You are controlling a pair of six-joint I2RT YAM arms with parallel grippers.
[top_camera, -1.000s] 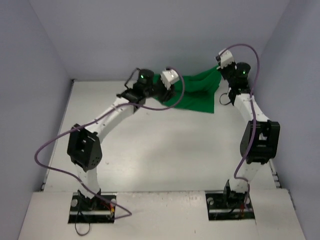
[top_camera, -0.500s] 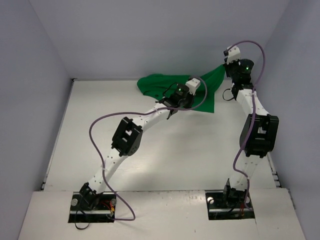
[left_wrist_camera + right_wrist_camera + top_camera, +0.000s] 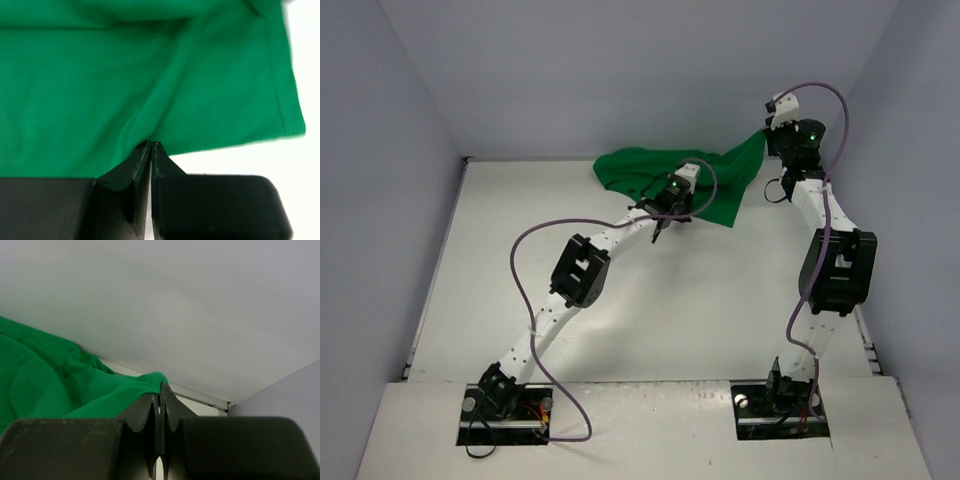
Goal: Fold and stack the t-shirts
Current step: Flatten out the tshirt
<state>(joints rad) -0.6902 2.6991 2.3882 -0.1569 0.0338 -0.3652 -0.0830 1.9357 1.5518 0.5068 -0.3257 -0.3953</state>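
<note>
The bright-green t-shirt [image 3: 635,168] lies crumpled along the back of the white table [image 3: 620,320]. My left gripper [image 3: 678,205] is low over its near edge. In the left wrist view the left gripper [image 3: 151,143] is shut, its tips pinching the hem of the t-shirt [image 3: 125,75]. My right gripper [image 3: 767,140] is raised at the back right, shut on a corner of the cloth and holding it off the table. In the right wrist view the right gripper [image 3: 160,386] pinches the t-shirt [image 3: 45,370] at its tips.
Grey walls [image 3: 620,80] close the table at the back and on both sides. The back wall stands just behind the shirt and the right gripper. The left arm's elbow [image 3: 580,275] hangs over the table's middle. Purple cables loop off both arms.
My left gripper has swung right along the shirt's near edge, then eased back left a little. The shirt now spreads further left at the back. My right gripper has moved slightly right with its corner.
</note>
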